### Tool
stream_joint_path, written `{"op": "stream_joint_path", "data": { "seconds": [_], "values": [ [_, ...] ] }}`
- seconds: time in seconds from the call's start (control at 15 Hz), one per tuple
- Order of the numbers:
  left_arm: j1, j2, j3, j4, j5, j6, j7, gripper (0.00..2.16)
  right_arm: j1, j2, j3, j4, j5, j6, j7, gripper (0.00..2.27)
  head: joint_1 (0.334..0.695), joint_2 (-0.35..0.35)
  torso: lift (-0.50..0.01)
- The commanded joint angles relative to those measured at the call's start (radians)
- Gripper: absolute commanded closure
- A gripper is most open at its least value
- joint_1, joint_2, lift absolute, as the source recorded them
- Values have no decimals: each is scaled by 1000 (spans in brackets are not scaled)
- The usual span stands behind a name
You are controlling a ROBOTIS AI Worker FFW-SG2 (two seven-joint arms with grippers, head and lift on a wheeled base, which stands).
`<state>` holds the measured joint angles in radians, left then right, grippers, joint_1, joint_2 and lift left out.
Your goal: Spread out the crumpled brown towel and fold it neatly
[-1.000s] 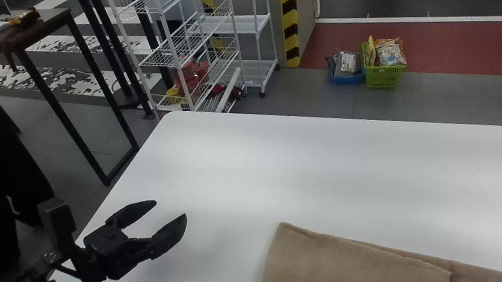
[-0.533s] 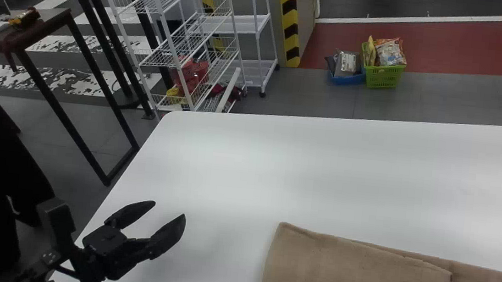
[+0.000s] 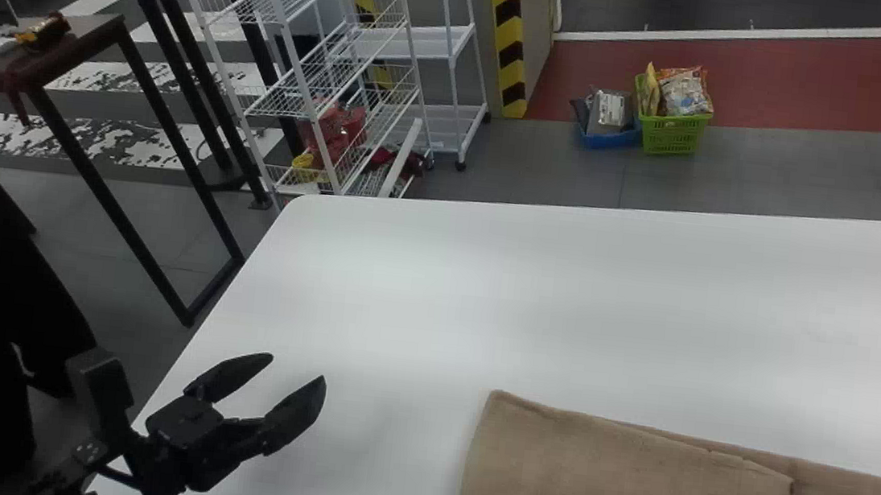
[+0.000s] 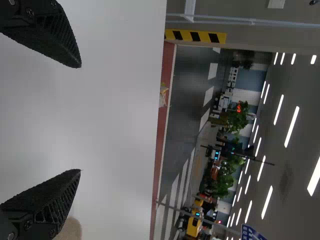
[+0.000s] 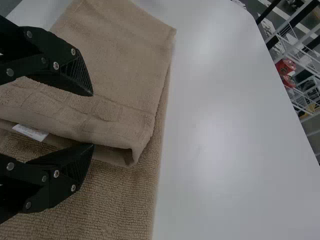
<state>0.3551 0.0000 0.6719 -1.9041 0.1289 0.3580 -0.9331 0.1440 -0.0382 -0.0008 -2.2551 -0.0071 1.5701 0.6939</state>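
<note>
White table (image 3: 484,300): towel (image 3: 613,474), part-folded. Left claw (image 3: 296,369), right claw (image 5: 92,120): both spread. Advised: square layers gently, then press flat.

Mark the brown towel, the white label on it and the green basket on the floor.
Brown towel (image 3: 613,474): head view, on its folded-over top layer.
White label (image 5: 30,132): right wrist view, mid-label.
Green basket (image 3: 674,134): head view, side wall.

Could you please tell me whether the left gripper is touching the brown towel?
Apart: the head view shows white table between the left gripper and the brown towel.
</note>
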Motion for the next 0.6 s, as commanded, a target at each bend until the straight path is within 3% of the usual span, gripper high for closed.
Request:
{"op": "stream_joint_path", "data": {
  "seconds": [0.0,0.53],
  "values": [
    [-1,-3,0,0,-2,0,0,60,11,1,-2,-8,1,2,4,579,695,350,-128],
    [-2,-3,1,7,-6,0,-1,60,37,-12,-22,-29,1,2,12,579,695,350,-128]
  ]
}}
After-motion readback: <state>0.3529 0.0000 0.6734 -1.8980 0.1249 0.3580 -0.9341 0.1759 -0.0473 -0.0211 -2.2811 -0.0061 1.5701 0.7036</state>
